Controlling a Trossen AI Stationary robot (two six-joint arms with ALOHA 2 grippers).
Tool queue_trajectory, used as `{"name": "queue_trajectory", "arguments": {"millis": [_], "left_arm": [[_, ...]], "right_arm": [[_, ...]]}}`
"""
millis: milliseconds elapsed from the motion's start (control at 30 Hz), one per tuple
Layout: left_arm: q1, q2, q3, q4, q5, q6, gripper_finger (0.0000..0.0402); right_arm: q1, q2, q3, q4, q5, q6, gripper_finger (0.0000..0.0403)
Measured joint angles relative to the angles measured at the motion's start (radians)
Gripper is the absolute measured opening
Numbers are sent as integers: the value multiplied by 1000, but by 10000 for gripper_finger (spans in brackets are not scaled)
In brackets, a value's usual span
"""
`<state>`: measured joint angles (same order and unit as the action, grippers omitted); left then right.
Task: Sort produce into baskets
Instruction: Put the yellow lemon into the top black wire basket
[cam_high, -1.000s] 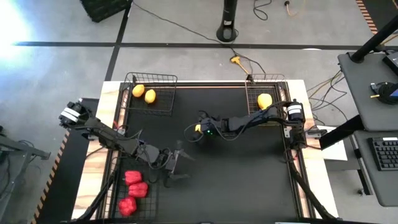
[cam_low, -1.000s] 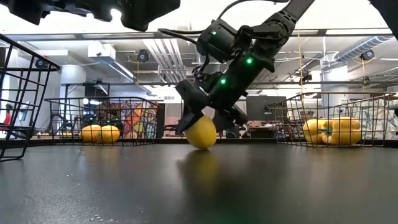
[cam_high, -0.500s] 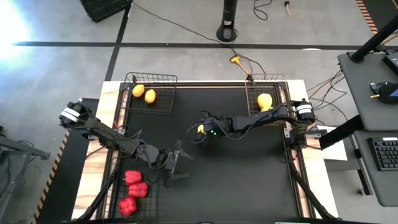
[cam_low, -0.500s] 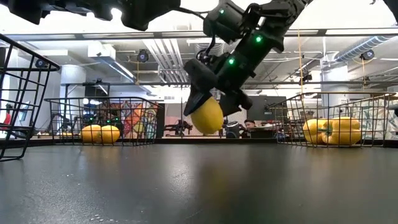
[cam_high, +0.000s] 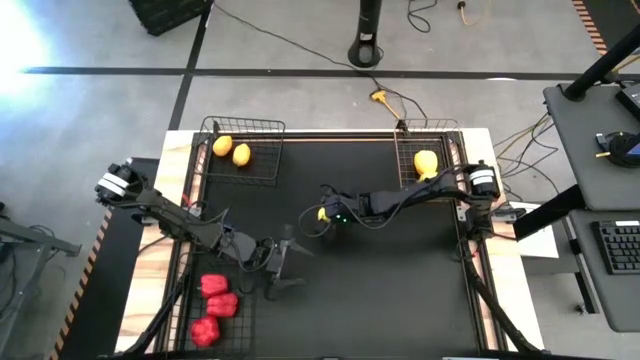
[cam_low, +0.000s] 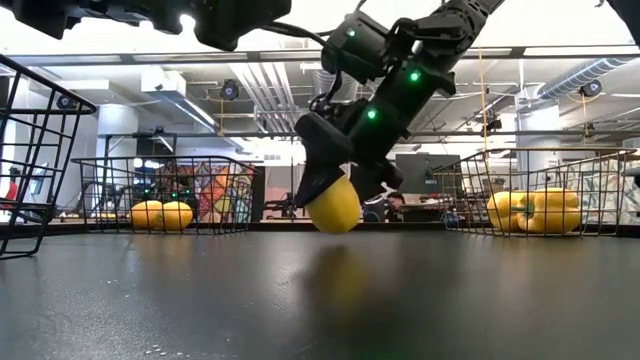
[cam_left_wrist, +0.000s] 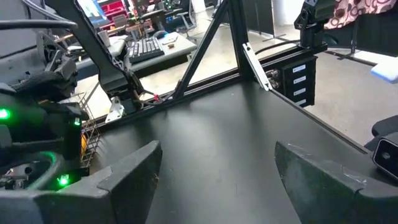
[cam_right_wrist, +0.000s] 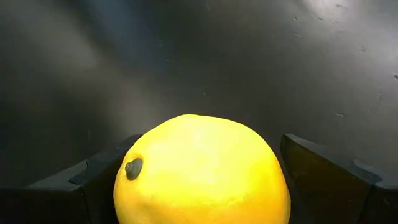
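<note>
Lemon (cam_low: 334, 204) is gripped by the right gripper (cam_high: 322, 213) just above the mat's (cam_high: 400, 290) middle, bare mat lying all around it. Left gripper (cam_high: 285, 262) is held spread, nothing in it, beside the near-left basket (cam_high: 190, 300).

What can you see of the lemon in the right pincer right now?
The lemon is a smooth, bright yellow oval with a small dark stem nub on one end. It sits between the two dark fingers of the right pincer, which grips it from both sides. In the low view it hangs just clear of the black tabletop, touching nothing but the fingers. From above it shows near the table's middle, outside every basket.
</note>
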<state>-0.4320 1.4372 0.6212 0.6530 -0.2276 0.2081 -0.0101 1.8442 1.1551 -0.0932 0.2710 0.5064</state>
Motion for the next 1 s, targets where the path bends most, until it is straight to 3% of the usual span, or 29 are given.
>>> {"name": "queue_trajectory", "arguments": {"millis": [400, 700, 1000], "left_arm": [[0, 0, 0, -2, -1, 0, 295], [0, 0, 0, 0, -1, 0, 295], [-1, 0, 0, -43, -19, 0, 295]], "right_arm": [[48, -3, 15, 31, -48, -160, 373], [55, 112, 14, 234, 131, -205, 373], [63, 123, 34, -41, 44, -99, 373]]}}
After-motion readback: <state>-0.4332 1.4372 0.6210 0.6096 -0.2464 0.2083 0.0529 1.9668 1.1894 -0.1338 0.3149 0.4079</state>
